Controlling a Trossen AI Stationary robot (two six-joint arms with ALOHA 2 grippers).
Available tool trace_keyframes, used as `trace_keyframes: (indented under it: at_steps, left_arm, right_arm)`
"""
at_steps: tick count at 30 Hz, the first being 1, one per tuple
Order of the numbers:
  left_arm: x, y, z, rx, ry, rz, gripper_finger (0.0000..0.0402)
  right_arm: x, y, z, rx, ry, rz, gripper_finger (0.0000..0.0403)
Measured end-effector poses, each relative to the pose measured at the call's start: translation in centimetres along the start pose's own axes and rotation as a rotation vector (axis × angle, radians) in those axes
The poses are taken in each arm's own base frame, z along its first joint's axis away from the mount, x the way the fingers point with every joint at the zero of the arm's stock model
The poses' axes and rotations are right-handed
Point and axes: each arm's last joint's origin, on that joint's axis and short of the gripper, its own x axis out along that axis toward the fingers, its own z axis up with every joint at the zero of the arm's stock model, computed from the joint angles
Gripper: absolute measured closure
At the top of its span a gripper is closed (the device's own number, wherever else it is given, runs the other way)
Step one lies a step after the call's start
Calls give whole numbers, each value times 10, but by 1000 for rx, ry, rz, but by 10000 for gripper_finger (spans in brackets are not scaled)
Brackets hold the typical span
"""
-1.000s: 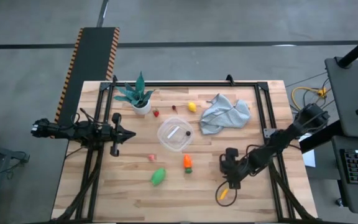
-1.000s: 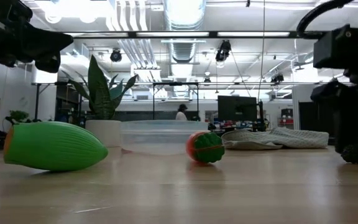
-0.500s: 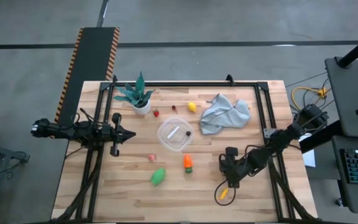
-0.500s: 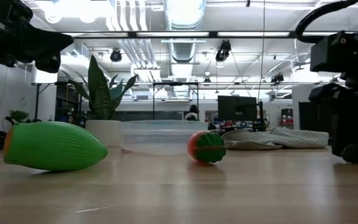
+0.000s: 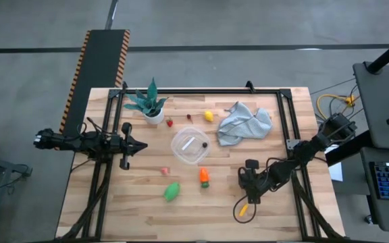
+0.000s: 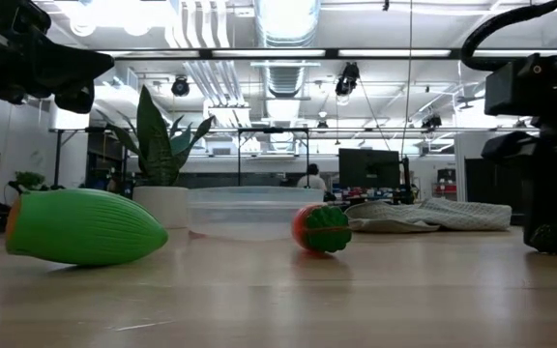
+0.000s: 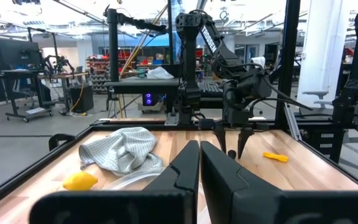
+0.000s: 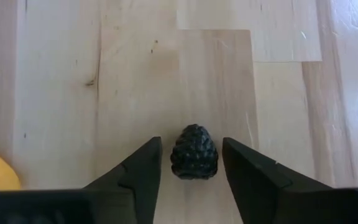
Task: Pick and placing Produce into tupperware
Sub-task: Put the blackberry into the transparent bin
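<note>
My right gripper (image 8: 190, 144) is open and points down at the table's near right part (image 5: 250, 194). Its fingers stand on either side of a dark brown bumpy berry (image 8: 194, 153) lying on the wood, with a gap on both sides. A yellow piece (image 5: 244, 210) lies just nearer. The clear round tub (image 5: 190, 146) stands mid-table with a dark piece (image 5: 203, 143) inside. Loose on the wood are a green piece (image 5: 172, 191), an orange one (image 5: 203, 176), a pink one (image 5: 164, 171), a red one (image 5: 169, 123) and a yellow lemon (image 5: 209, 115). My left gripper (image 7: 196, 149) is shut and hovers by the left edge (image 5: 137, 144).
A teal-leaved plant in a white pot (image 5: 151, 106) stands at the far left. A crumpled grey-blue cloth (image 5: 244, 123) lies far right of the tub. A black frame (image 5: 201, 91) runs round the table's edges. Bare wood lies along the near edge. A person (image 6: 309, 178) shows in the room behind.
In the low view, the lower end of my right gripper has shifted a little downward. The person in the room behind has walked toward the right. The produce and the tub have stayed where they were.
</note>
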Motion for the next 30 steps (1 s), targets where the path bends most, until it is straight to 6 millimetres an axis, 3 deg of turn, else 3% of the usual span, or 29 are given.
trace_keyframes:
  at_steps: [9,18,24,30]
  left_arm:
    - [0,0,0,0,0,0,402]
    - [0,0,0,0,0,0,402]
    - [0,0,0,0,0,0,402]
    - [0,0,0,0,0,0,402]
  right_arm:
    - [0,0,-1,-4,2,0,325]
    - [-1,-2,0,-24,-18,-42,326]
    - [-9,-6,22,-74,-110,-96,326]
    - [-11,-27,52,-87,-178,-190,326]
